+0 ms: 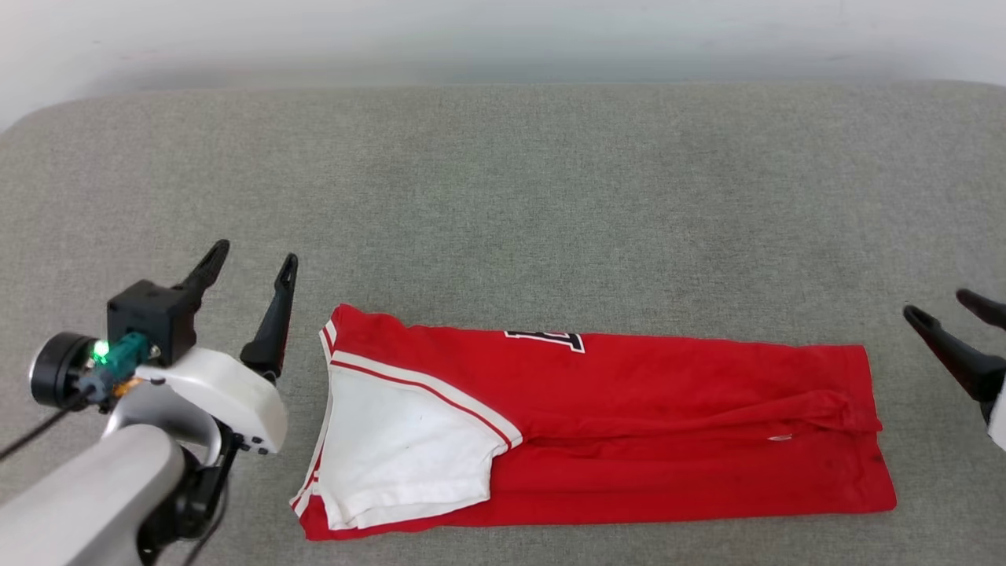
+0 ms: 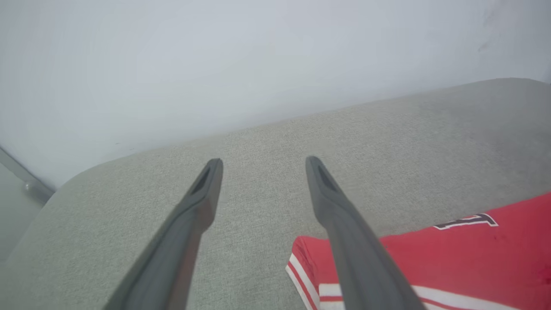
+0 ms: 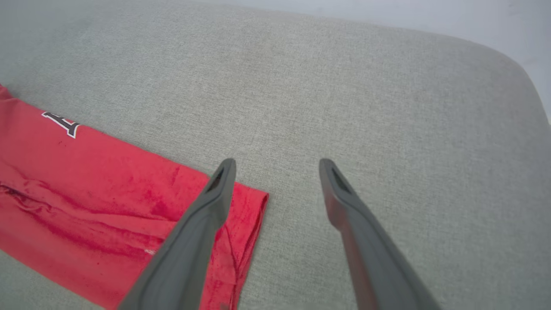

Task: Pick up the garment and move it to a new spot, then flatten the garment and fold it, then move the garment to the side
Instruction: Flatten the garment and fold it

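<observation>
Both dark two-fingered claws are held wide open and empty, the left claw (image 1: pixel 255 255) just off the sleeve end, the right claw (image 1: pixel 937 304) just beyond the hem. Between them the red jersey T-shirt with white sleeve (image 1: pixel 629 424) is laid as a long folded band on grey woven cushion (image 1: pixel 550 196), seemingly ready for another fold.

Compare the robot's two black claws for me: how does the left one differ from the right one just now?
The left gripper sits by the white-sleeve end of the shirt, the right gripper by its plain red hem end. In the head view the left gripper shows whole, with its wrist and pale forearm; the right gripper is cut off by the picture's edge. Shared: both stand open and empty.
</observation>
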